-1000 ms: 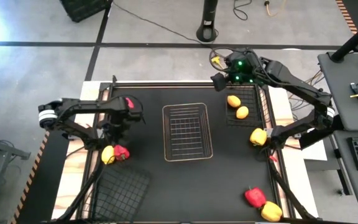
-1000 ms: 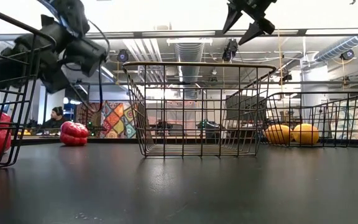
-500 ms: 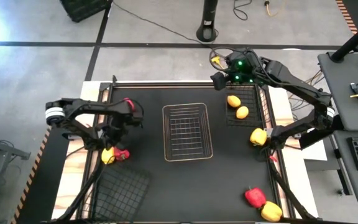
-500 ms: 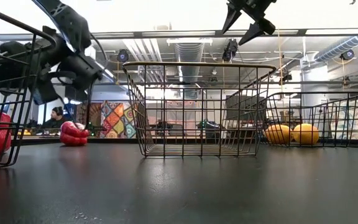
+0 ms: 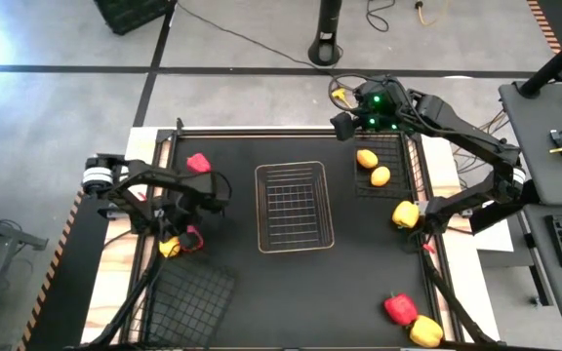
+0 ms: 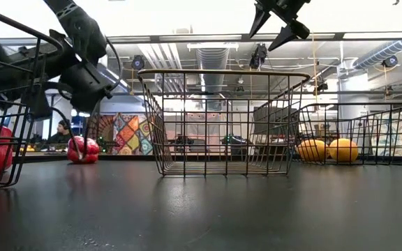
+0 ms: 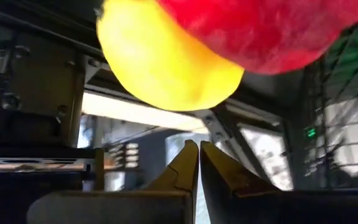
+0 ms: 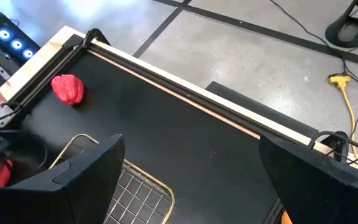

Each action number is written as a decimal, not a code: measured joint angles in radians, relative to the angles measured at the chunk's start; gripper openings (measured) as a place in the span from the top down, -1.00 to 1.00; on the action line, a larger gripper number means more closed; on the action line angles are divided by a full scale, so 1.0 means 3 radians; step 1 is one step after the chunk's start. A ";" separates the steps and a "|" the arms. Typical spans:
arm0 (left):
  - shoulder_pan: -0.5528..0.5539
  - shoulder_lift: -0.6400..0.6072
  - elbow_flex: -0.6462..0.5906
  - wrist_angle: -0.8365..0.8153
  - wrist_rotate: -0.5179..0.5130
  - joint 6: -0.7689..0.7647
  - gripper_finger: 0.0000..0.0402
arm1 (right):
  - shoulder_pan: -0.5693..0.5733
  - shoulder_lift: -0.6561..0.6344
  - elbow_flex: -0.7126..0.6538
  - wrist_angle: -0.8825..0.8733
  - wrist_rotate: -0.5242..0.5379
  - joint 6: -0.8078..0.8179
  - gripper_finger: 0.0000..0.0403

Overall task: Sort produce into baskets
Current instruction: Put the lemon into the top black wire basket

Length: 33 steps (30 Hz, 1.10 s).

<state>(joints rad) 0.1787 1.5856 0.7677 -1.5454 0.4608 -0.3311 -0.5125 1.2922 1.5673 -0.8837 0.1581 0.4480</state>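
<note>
Left gripper (image 5: 185, 226) pinched shut, empty, beside red pepper (image 5: 192, 240) and yellow pepper (image 5: 170, 246) just above black basket (image 5: 191, 304); right gripper (image 5: 340, 127) wide, idle; pick step — needs reopening before grasping.

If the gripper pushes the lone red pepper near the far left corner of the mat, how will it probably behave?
The red pepper looks lobed and squat, so it would probably slide or wobble rather than roll far. Its glossy skin may slip between closing fingers. It sits free on the smooth black mat, so a light push should move it.
</note>
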 joint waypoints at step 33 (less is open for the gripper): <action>0.0240 -0.0227 0.0593 0.0052 -0.0862 -0.0097 1.00 | -0.0010 0.0000 -0.0001 0.0010 0.0001 0.0027 -0.80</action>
<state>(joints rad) 0.2508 1.5174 0.9455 -1.5297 0.2021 -0.3603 -0.5156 1.2922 1.5669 -0.8806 0.1583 0.4561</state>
